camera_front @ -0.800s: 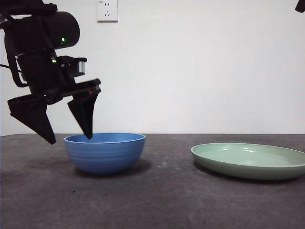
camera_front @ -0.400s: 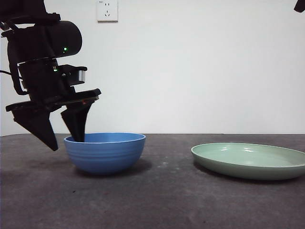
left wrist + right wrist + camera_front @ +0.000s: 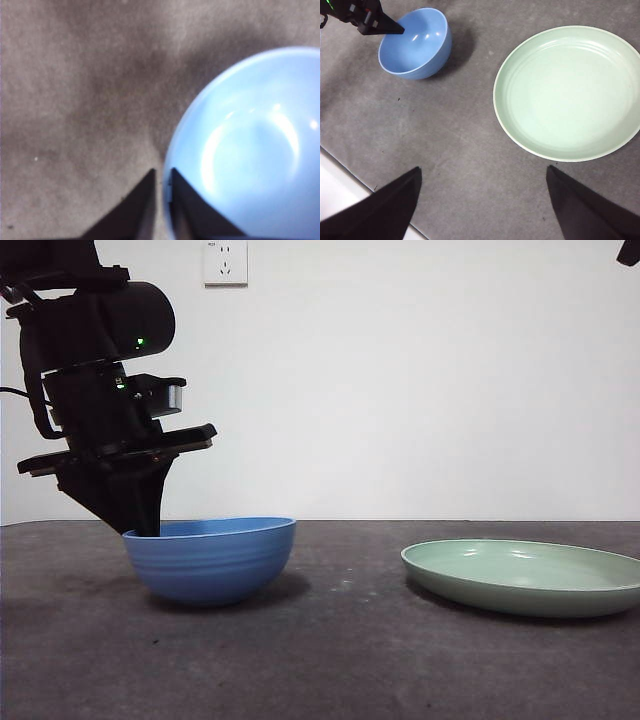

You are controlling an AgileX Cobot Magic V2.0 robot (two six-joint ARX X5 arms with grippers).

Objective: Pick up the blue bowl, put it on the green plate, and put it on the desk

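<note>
The blue bowl (image 3: 215, 560) sits on the desk (image 3: 350, 670) at the left, slightly tilted. My left gripper (image 3: 140, 523) comes down from above and is shut on the bowl's left rim, one jaw inside and one outside. The left wrist view shows the two jaws of the left gripper (image 3: 162, 175) pinched on the rim of the blue bowl (image 3: 250, 150). The green plate (image 3: 520, 575) lies on the desk at the right, with nothing on it. My right gripper (image 3: 483, 170) hangs open high above the desk, with the green plate (image 3: 567, 92) and the blue bowl (image 3: 415, 42) below it.
A white wall socket (image 3: 224, 262) is on the wall behind. The desk's edge (image 3: 340, 185) shows in the right wrist view. The right arm is only a black tip (image 3: 630, 252) at the top corner of the front view.
The left gripper's jaws came down and shut on the bowl's left rim. The bowl shifted slightly left and tipped a little. The plate stayed put.
</note>
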